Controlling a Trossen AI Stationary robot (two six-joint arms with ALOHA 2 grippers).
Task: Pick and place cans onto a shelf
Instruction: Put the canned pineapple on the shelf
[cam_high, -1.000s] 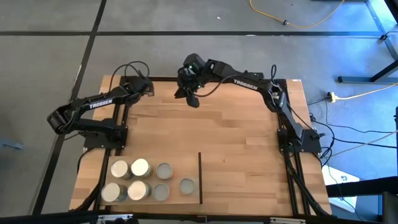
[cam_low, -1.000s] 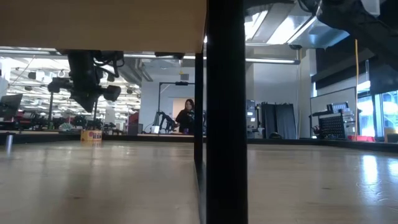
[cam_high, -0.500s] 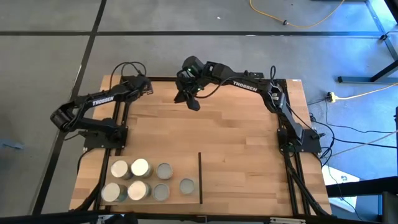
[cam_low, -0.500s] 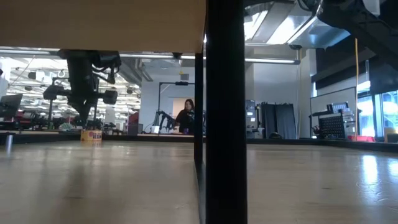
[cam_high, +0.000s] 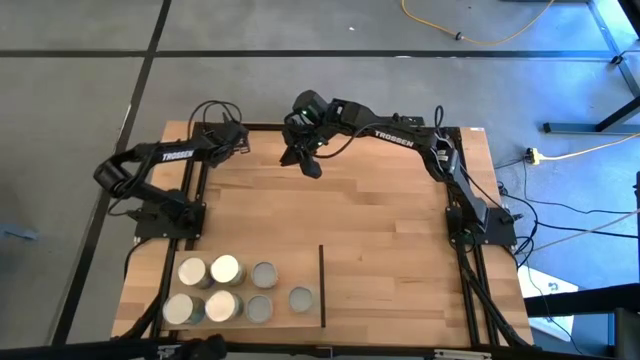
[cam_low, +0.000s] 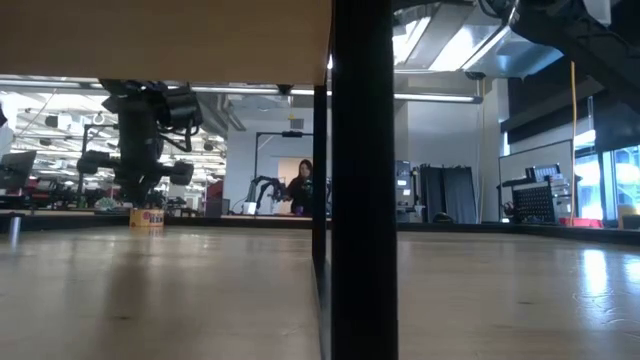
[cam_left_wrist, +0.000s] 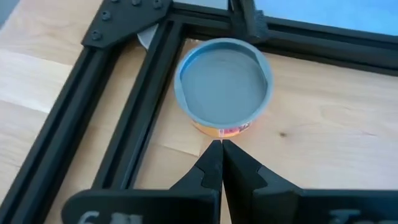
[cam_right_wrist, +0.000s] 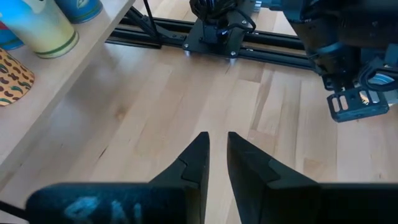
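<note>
Several cans (cam_high: 226, 268) stand upright on the shelf (cam_high: 295, 262) at the near left; a thin black strip (cam_high: 322, 285) edges it. One more grey-topped can (cam_left_wrist: 224, 81) stands on the table in the far left corner of the black frame (cam_left_wrist: 134, 118). My left gripper (cam_left_wrist: 221, 146) is shut, its tips right before this can's near side, slanting down. It also shows in the low view (cam_low: 140, 160). My right gripper (cam_right_wrist: 216, 140) hangs over the table's far middle (cam_high: 310, 160), its fingers a narrow gap apart with nothing between them. My left gripper's shut tips stand at the lower edge of the corner can's label (cam_left_wrist: 221, 129); whether they touch it I cannot tell. The can stands upright on the table.
The black frame rails (cam_high: 195, 200) run along the table's left, far and right sides. In the low view the shelf's underside (cam_low: 160, 40) spans the top left half and a black post (cam_low: 362, 180) blocks the middle. A person (cam_low: 298, 185) is far behind the table.
My left gripper has sunk toward the far left corner of the table and rolled a little, staying shut; its elbow has swung in toward the table.
</note>
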